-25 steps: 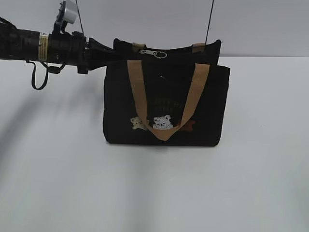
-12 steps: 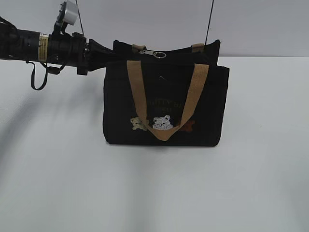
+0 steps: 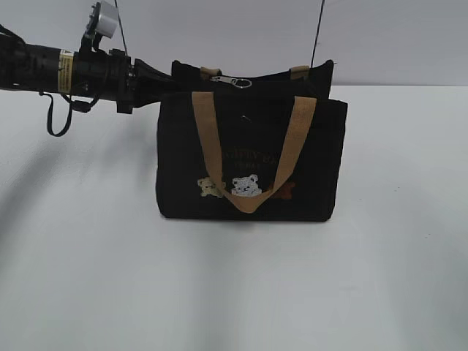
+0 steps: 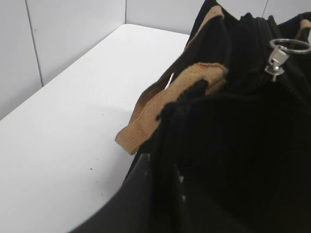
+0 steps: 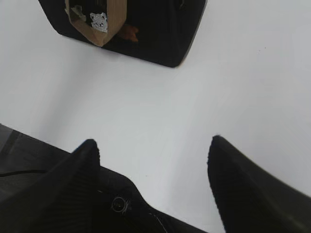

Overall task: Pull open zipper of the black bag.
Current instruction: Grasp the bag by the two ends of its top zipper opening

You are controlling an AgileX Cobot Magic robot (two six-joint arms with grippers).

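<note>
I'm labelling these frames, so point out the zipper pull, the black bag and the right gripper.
zipper pull (image 4: pixel 286 52): left wrist view, on its ring.
black bag (image 3: pixel 322 161): exterior view, front panel.
right gripper (image 5: pixel 153 155): right wrist view, between the open fingertips.

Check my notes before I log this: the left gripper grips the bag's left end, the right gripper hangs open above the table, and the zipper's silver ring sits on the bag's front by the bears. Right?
Only the ring is wrong. The exterior view shows the zipper on top of the bag, not by the bears. The left gripper and open right gripper stand as noted.

Lighting's soft and even, pretty bright, no glare on the white table (image 3: pixel 380 278). Faint diffuse shadows spread toward 7 o'clock in the exterior view. The black bag (image 3: pixel 322 153) reads nearly detail-less, and the close wrist shots look soft and blurry.
</note>
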